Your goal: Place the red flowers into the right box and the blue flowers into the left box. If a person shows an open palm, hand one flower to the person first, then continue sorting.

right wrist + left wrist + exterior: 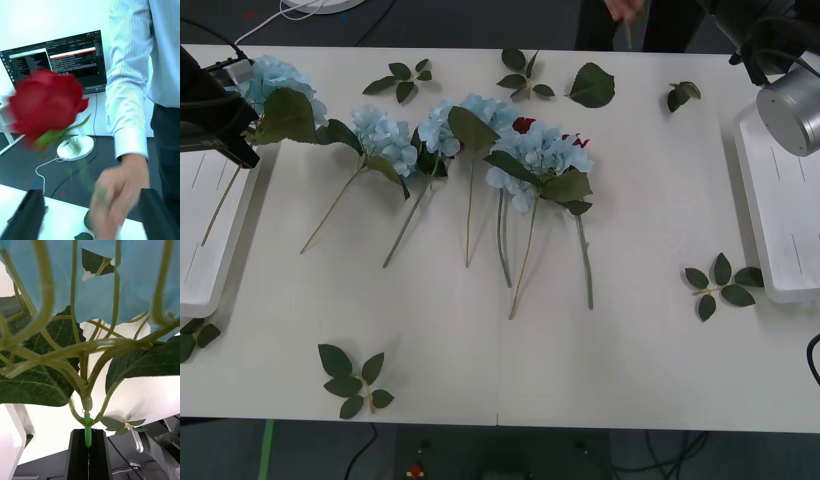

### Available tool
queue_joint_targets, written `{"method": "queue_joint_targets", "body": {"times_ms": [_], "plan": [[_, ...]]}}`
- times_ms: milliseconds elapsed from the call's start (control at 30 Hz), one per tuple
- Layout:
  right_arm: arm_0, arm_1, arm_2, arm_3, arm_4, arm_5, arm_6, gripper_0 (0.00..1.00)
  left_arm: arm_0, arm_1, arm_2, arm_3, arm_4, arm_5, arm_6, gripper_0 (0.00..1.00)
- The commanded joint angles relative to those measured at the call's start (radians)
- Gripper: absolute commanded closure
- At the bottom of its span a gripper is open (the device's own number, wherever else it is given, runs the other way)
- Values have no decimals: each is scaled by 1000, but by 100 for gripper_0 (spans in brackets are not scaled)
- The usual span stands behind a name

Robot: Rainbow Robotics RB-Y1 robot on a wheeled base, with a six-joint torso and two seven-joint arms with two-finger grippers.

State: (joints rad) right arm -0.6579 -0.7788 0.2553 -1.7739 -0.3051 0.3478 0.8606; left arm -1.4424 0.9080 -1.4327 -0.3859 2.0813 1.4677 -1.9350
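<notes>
Right wrist view: the right claw, spread open, gives a deep-red rose to a person's hand. Beside the left white translucent tray, the left claw clenches a pale-blue hydrangea stem; lowering it there seems next.

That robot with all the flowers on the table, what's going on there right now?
The right gripper, raised at the table's far right, offers a red rose to a person whose hand is closing on its stem. The left gripper has its fingers shut on a blue flower by the stem, at the left box. Several more blue flowers lie mid-table.
</notes>
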Motion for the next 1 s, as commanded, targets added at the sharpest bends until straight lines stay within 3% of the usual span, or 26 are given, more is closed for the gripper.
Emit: {"method": "queue_joint_targets", "body": {"times_ms": [33,233,400,633,833,1000], "plan": [[-42,15,4,-10,-22,10,37,0,-59,37,11,16,8,11,-18,100],[-28,-27,4,-18,-138,20,57,0,-59,37,11,16,8,11,-18,100],[43,-122,2,-81,-233,56,74,0,-59,37,11,16,8,11,-18,100],[208,-223,-139,-275,-374,369,150,0,-59,37,11,16,8,11,-18,100],[356,-232,-291,-363,-536,583,322,0,-32,42,34,24,16,5,-29,100],[432,-237,-363,-392,-626,731,445,0,-85,84,69,24,-4,23,-44,100]]}}
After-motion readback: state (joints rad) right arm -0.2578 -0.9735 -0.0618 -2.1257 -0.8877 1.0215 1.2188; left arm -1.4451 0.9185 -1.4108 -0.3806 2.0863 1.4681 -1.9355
